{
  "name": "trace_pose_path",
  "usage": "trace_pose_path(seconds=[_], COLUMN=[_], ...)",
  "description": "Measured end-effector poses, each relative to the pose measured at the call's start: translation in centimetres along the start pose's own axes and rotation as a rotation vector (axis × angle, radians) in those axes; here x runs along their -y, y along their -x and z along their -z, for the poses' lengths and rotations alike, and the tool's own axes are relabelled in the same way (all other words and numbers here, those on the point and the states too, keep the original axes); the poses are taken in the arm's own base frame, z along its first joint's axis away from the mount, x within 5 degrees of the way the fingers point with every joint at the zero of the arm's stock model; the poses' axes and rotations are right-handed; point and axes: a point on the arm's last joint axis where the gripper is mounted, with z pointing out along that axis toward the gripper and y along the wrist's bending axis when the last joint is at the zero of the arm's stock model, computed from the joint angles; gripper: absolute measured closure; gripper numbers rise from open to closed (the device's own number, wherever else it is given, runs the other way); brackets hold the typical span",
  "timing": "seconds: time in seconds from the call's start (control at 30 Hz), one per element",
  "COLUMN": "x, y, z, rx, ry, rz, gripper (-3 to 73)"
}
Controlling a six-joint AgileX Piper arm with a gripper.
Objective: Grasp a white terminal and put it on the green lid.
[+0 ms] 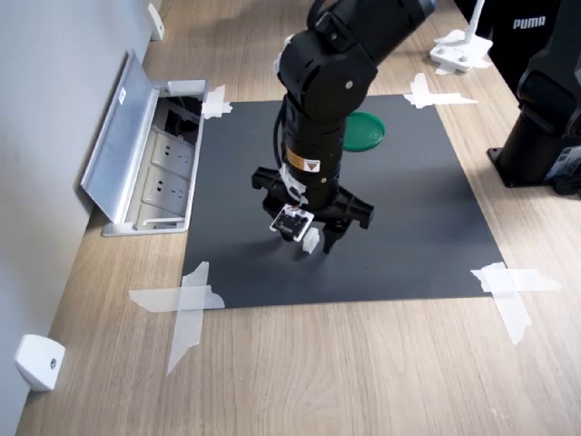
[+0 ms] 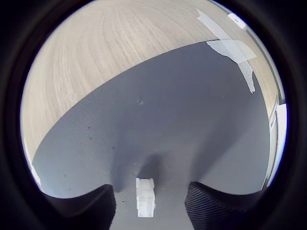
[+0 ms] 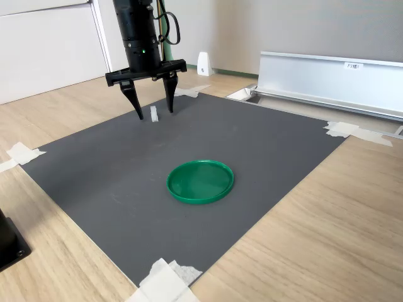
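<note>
Wooden worktop [image 1: 363,363], black mat [image 3: 94,176] taped down. My claw [image 3: 153,112] hangs spread, jaws apart, straddling the white terminal [image 3: 153,114] standing on the mat. Green lid [image 3: 200,181] well apart, nearer in the second exterior view. I'd drop lower, centre, then close gently.
</note>
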Motion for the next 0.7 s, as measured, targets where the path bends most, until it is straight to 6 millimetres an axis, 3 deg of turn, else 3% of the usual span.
trace_pose_path(seconds=[0.47, 0.7], x=[-0.1, -0.1], y=[0.0, -0.1], z=[-0.5, -1.0], rx=[-0.009, -0.026], ry=[0.015, 0.028], rz=[-0.028, -0.028], gripper=[36.1, 55.9])
